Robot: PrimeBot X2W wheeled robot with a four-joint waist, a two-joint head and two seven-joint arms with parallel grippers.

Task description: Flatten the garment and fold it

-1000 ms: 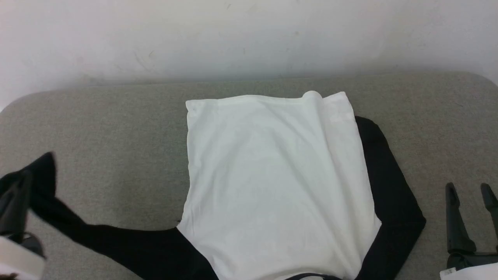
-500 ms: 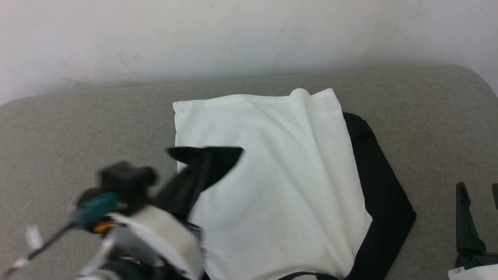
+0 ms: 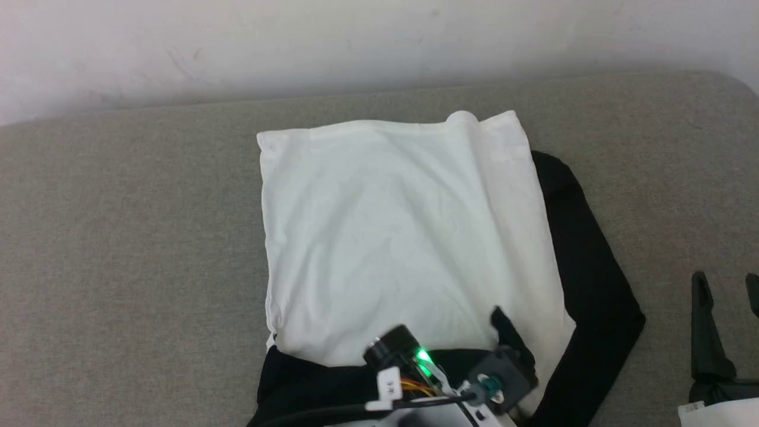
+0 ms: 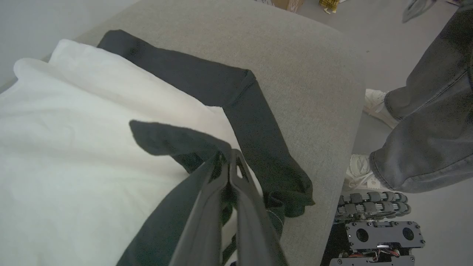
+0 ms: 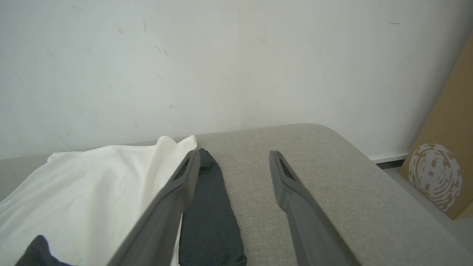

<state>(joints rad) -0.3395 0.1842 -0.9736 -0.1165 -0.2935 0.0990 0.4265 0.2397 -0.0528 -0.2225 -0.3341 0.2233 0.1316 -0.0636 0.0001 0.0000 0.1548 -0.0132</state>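
Garment: raglan shirt, white body, black sleeves. It lies flat on the grey fabric-covered tabletop, roughly centred, plain white side up. The hem edge is toward the wall and the shoulder end toward the robot. There is a small raised fold at the far hem, on the right side, and shallow wrinkles run across the body.

Left tool: fingers pressed together, clamped on the end of one black sleeve, the held sleeve. The cuff end sticks out past the fingertips and hangs over the white body. In the head view this sleeve crosses the near part of the body from the robot's left. The left wrist sits above it with a green light on.

Free sleeve: it lies on the tabletop along the body's right edge, touching it and bent at the elbow. The cuff points toward the wall. In the left wrist view it shows a crosswise crease partway along.

Right tool: fingers spread wide, nothing between them. It is over bare tabletop on the robot's right, apart from the free sleeve. In the right wrist view its left finger overlaps the edge of that sleeve.

Surroundings: a person in grey jeans and white shoes stands on the floor beside the tabletop's corner. The robot base is below. A cardboard box leans against the wall.
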